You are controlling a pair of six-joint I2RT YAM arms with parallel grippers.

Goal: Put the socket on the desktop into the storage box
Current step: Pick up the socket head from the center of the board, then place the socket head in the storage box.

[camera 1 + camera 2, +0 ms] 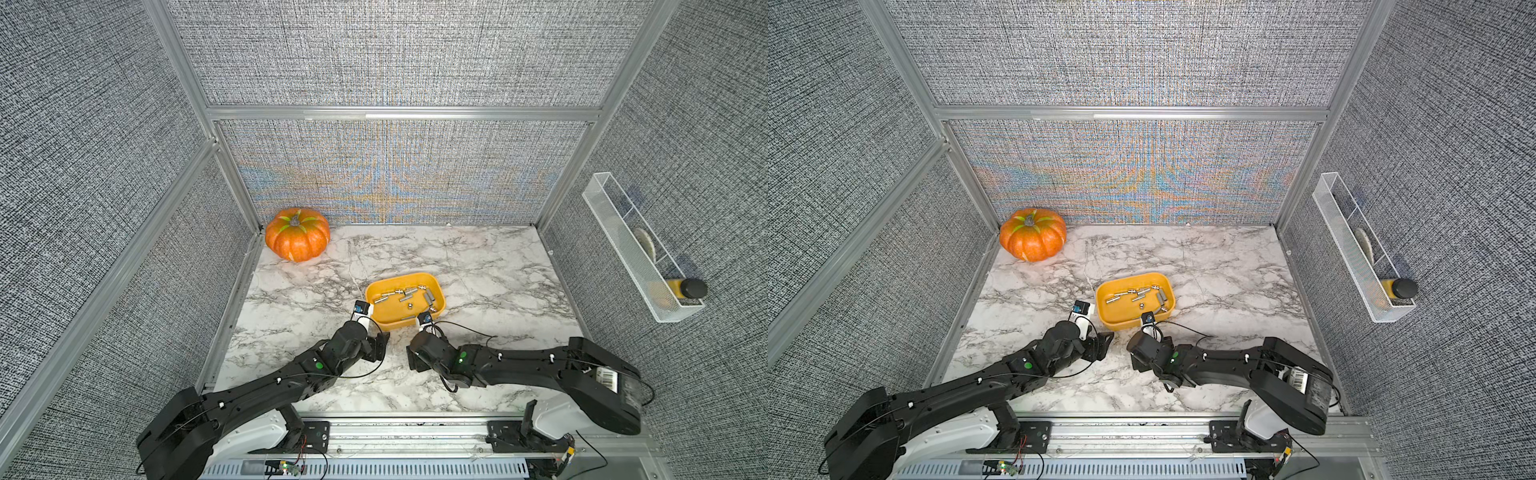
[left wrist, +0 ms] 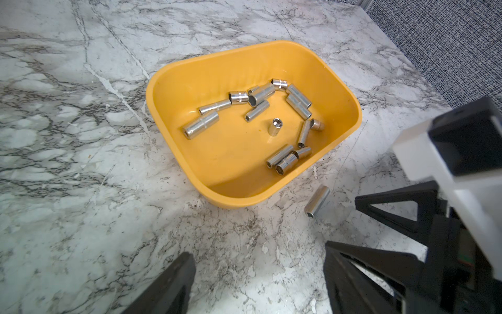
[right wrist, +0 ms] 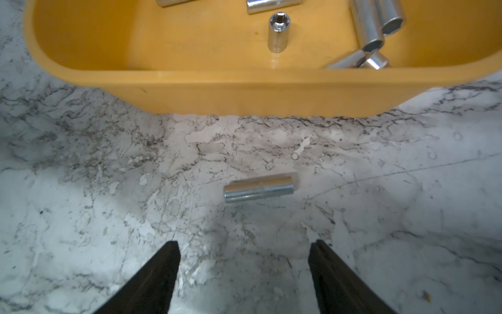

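jaws of your right gripper (image 3: 244, 244) stand wide apart with nothing between them, over the desktop (image 3: 108, 217). just ahead of its fingertips lies the socket (image 3: 259, 187), a short chrome cylinder on its side on the marble, crosswise to the jaws and touching neither finger. it sits outside the storage box (image 3: 244, 92), near the wall that faces the gripper but apart from it.

your left gripper (image 2: 258, 251) is likewise spread and empty, held above bare marble beside the right one. from its wrist view you see the same socket (image 2: 317, 201) just off the middle of the near long side of the storage box (image 2: 190, 89), close to a black finger of the right gripper.

inside the box lie the other sockets (image 2: 201, 125), most on their sides in loose clusters, and an upright socket (image 2: 275, 126) stands near the middle.

in both top views your left arm (image 1: 291, 374) and right arm (image 1: 519, 361) reach in from the near edge and meet in front of the box (image 1: 399, 276). farther back, a pumpkin (image 1: 297, 235) sits in the far left corner of the desktop (image 1: 478, 270). on the right wall hangs a wire basket (image 1: 636, 249) holding a yellow bottle (image 1: 690, 288) with a black cap.
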